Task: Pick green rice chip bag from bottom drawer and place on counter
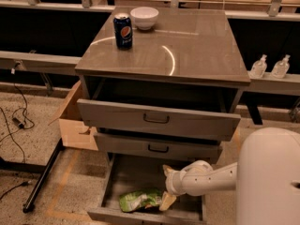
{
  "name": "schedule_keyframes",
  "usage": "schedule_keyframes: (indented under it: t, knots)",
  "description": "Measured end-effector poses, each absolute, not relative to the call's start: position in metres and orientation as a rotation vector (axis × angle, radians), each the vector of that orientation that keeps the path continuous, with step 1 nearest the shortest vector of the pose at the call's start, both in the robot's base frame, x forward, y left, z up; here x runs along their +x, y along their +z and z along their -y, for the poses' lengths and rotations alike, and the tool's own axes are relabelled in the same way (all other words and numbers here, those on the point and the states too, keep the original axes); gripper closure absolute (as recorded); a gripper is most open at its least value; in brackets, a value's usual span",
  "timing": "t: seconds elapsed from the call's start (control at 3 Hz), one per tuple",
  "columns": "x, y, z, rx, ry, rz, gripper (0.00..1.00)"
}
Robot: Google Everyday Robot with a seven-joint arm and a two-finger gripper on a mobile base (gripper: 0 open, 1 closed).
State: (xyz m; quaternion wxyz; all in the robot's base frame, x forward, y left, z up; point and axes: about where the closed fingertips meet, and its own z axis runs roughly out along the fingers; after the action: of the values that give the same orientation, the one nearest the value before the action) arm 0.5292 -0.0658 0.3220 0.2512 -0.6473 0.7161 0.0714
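- Camera view from above cuts off the front wall of the bottom drawer (126,172) at the lower edge, and its back part is hidden under the middle drawer (158,148).
- White robot body (269,177) covers the floor at the lower right and is itself cut by the frame.
- The right end of the green rice chip bag (139,200) is covered by one of the fingers (168,200), so I cannot tell if they touch or only overlap.
- The gripper (166,186) is inside the bottom drawer, at the right side, with its two tan fingers spread wide and holding nothing.
- The bag lies flat on the drawer floor near the front wall, left of the gripper; the other finger is well apart from it, toward the back.
- White patches show on the bag, but no writing can be read.
- On the desk (197,46), the glossy top of the cabinet, a blue can (123,30) shows the round Pepsi mark, just beside a white bowl (144,18).
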Motion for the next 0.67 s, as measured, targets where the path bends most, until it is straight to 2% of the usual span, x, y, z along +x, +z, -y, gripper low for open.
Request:
schedule_keyframes:
  t: [0.67]
  knots:
    - [0.546, 0.271, 0.047, -1.756, 0.217, -1.885, 0.0]
